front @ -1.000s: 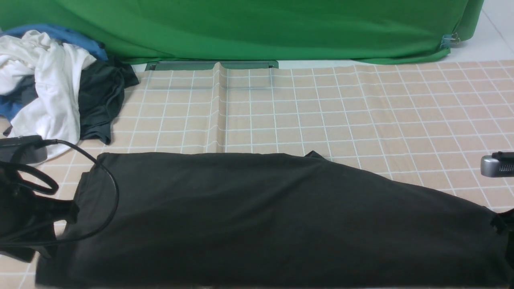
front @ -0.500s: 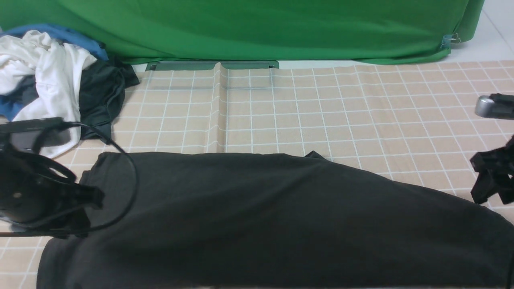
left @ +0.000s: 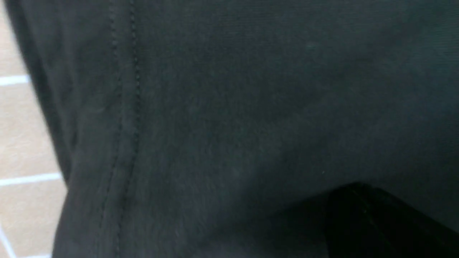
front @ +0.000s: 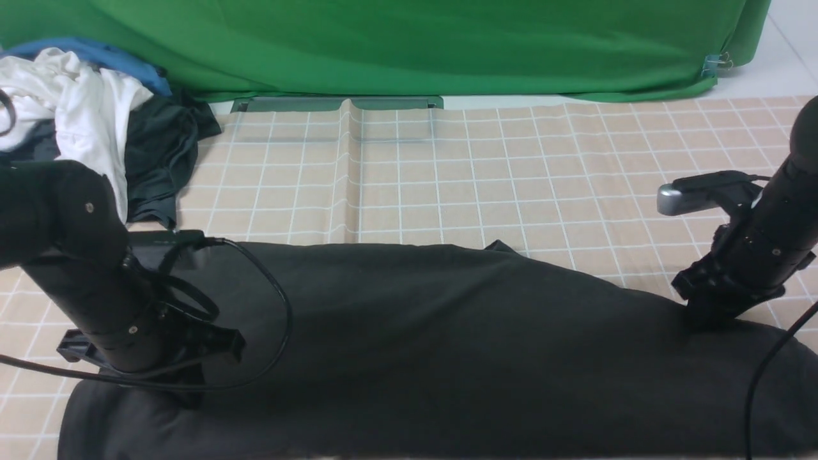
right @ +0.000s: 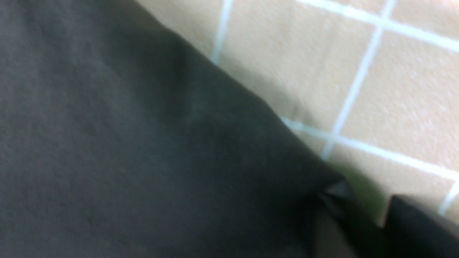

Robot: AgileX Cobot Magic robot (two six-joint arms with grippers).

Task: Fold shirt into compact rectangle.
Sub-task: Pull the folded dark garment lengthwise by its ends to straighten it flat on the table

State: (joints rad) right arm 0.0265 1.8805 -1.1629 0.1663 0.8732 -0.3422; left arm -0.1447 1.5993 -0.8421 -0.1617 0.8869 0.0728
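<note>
The shirt (front: 447, 358) lies dark and wide across the near part of the grid-patterned surface (front: 434, 179), its far edge running level on the robot's left, then sloping nearer toward the right. Two lines of stitching follow its side in the left wrist view. The left pincer (front: 187, 399) is closed and down at the cloth near the shirt's left end; whether any fabric is caught in it, I cannot tell. The right pincer (front: 702, 321) is at the far edge near the right end, where the cloth puckers; its tips are blurred and partly hidden, so its opening or grip cannot be told. Beyond the shirt, at the far left, a white garment (front: 96, 128) lies heaped with a dark garment (front: 160, 156) and blue cloth (front: 105, 56).
</note>
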